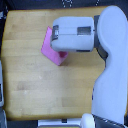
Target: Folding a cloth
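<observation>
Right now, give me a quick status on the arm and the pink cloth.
Arm over the cloth, gripper hidden beneath it, state unknown. Cloth on wooden table, partly covered by the arm. Nothing else seen near it.

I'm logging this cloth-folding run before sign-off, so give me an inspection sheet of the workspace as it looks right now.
Surface: wooden tabletop, light planks, bare across most of its area.
Job's things: pink cloth lies on the table, partly hidden under the arm; fold state cannot be told.
Clutter: nothing seen on the table.
Grippers: the arm reaches over the cloth; the gripper itself is hidden beneath it.
Cables: nothing seen.
Surroundings: dark floor around the table edges; blurred items along the exterior view's bottom and left edges, unidentifiable.
</observation>
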`<state>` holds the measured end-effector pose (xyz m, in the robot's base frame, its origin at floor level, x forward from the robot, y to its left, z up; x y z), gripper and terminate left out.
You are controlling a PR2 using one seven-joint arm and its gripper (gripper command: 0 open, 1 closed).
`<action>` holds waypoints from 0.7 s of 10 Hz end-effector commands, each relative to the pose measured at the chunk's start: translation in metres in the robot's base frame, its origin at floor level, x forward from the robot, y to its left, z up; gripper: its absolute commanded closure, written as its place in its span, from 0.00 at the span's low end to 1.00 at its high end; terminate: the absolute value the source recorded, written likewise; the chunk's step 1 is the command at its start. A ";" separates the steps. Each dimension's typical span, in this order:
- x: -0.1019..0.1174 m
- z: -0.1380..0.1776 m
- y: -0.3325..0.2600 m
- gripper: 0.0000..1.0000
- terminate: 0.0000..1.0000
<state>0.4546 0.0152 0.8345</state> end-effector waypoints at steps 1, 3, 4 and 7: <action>0.023 -0.022 0.120 1.00 0.00; 0.031 -0.035 0.143 1.00 0.00; 0.033 -0.037 0.147 1.00 0.00; 0.054 -0.056 0.169 1.00 0.00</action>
<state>0.4808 0.1457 0.8065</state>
